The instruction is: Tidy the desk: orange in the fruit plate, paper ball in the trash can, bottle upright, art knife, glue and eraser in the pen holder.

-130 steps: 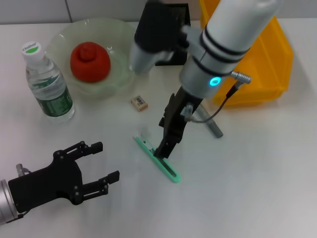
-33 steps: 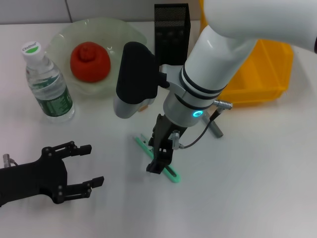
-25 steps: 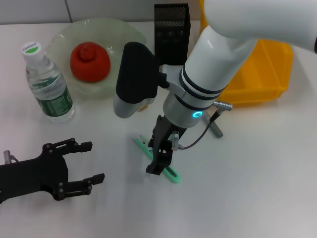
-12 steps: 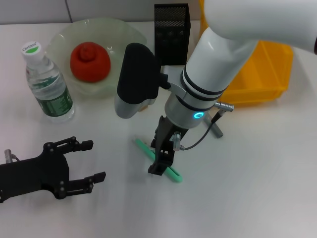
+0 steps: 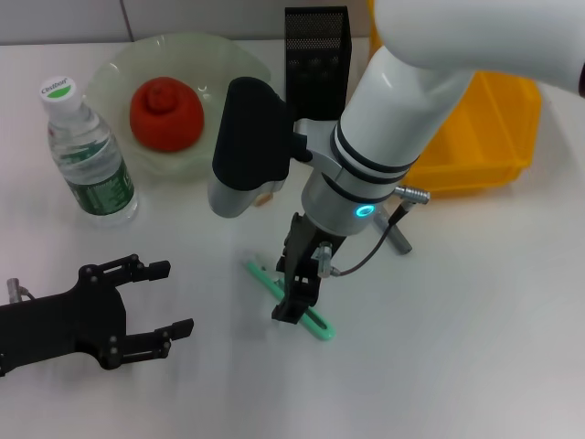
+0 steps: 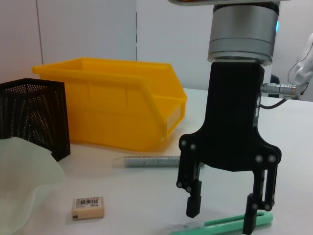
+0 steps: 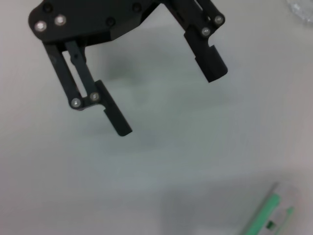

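Observation:
The green art knife [image 5: 291,297] lies flat on the white desk. My right gripper [image 5: 292,304] stands over its middle, open, one finger on each side; the left wrist view shows these fingers [image 6: 193,204] apart, tips at the knife [image 6: 230,225]. My left gripper [image 5: 163,297] hovers open at the near left, also seen as the left gripper [image 7: 168,95]. The orange [image 5: 166,112] sits in the fruit plate [image 5: 224,69]. The bottle [image 5: 87,151] stands upright. The eraser [image 6: 88,207] and glue stick [image 6: 149,161] lie near the black pen holder [image 5: 316,55]. The paper ball is out of view.
A yellow bin [image 5: 489,119] stands at the back right, just beyond the glue stick [image 5: 398,236]. The right arm's big white and black links hang over the desk's middle and hide most of the eraser [image 5: 265,195].
Over five seconds the right wrist turned and settled lower over the knife, and the left gripper drew back to the left. In the last second the knife shifted slightly.

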You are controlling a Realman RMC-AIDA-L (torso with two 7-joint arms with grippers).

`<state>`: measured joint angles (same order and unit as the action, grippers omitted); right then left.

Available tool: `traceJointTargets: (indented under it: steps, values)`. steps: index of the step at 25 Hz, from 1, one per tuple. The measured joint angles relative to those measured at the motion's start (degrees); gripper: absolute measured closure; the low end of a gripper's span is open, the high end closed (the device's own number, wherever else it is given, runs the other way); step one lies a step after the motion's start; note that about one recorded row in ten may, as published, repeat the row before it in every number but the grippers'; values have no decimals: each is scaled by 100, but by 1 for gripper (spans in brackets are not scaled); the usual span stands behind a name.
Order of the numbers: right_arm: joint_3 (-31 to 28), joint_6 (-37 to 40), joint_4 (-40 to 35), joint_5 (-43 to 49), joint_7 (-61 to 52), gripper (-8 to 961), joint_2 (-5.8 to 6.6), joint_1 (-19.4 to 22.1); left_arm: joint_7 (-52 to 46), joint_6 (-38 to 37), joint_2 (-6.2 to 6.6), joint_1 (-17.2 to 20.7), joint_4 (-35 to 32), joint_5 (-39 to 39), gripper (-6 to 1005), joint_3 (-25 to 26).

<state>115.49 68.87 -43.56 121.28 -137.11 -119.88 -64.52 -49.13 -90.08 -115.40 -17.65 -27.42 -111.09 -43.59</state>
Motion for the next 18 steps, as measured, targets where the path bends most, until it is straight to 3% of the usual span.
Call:
traceJointTargets:
  steps: [18]
  values:
    - [58, 26, 55, 1, -18, 303, 0, -6, 0, 9, -13, 10, 31, 0, 197, 8]
